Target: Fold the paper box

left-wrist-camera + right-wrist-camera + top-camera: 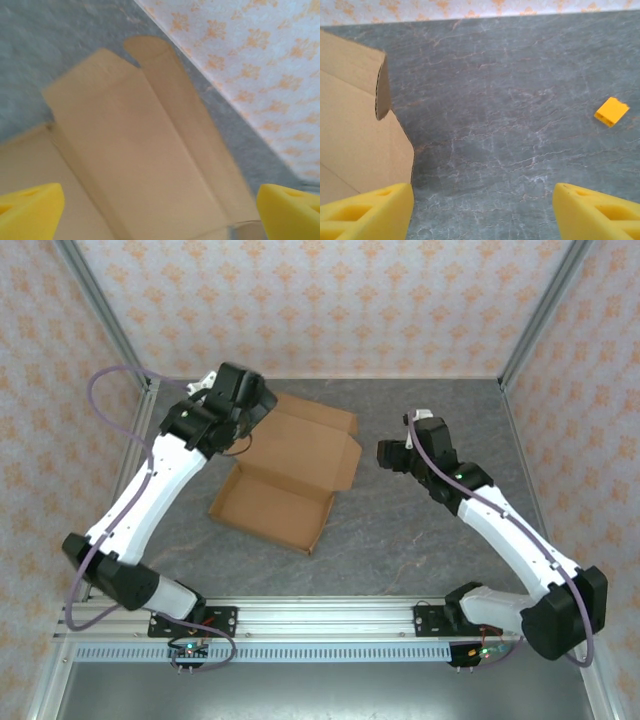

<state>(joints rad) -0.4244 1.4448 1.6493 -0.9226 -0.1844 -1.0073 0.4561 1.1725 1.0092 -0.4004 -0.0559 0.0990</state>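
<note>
Hanging left gripper (160, 214) released over far-left flap of the paper box (285, 490), hanging right gripper (482, 210) released over table (495, 75) at its right edge

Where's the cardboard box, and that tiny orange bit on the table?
paper box (270, 508), top external view, on its near panel.
orange piece (611, 111), right wrist view, on its upper face.

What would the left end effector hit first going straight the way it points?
Most likely the paper box: its brown cardboard lies right ahead of the open left end effector, though depth is unclear.
</note>
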